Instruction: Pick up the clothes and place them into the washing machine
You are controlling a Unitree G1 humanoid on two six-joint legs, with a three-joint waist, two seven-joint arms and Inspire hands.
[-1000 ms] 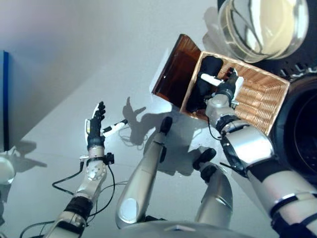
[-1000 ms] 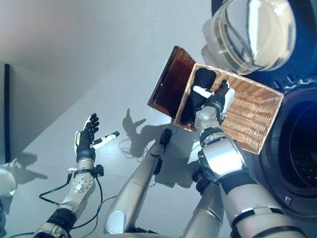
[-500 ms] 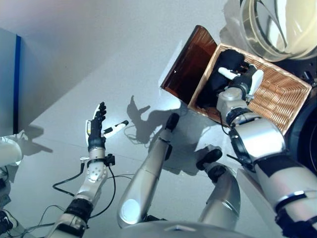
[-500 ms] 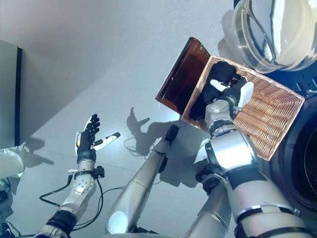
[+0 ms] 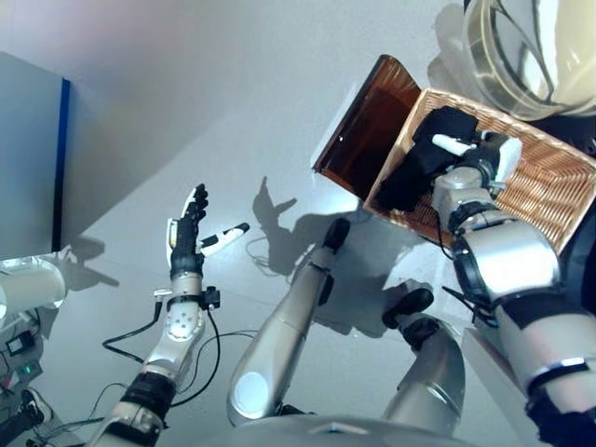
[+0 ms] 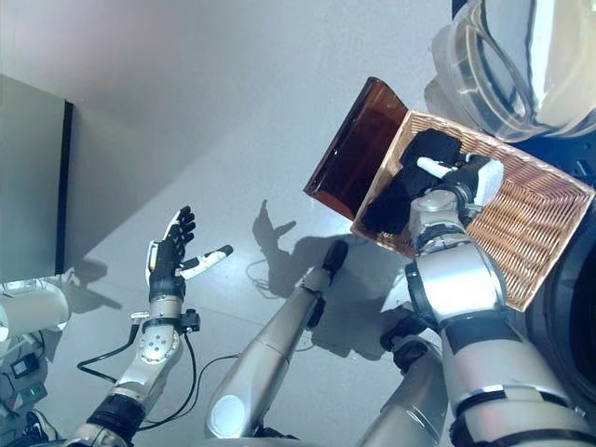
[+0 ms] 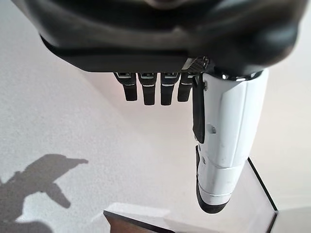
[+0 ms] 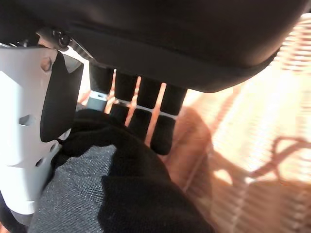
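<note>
Black clothes lie in the left end of a wicker basket on a brown stand. My right hand reaches down into the basket, its white-covered thumb over the clothes. In the right wrist view the fingers are curled and rest against the dark cloth, which bulges between them and the thumb. Far to the left, my left hand is held open above the floor with nothing in it; the left wrist view shows its fingers straight.
The brown stand under the basket sticks out on its left side. The washing machine's round glass door hangs open above the basket, and the dark drum opening shows at the right edge. A grey cabinet stands at the left.
The whole picture has shifted, so the camera moved. My right hand stays in the basket over the black clothes. The left hand keeps its open pose.
</note>
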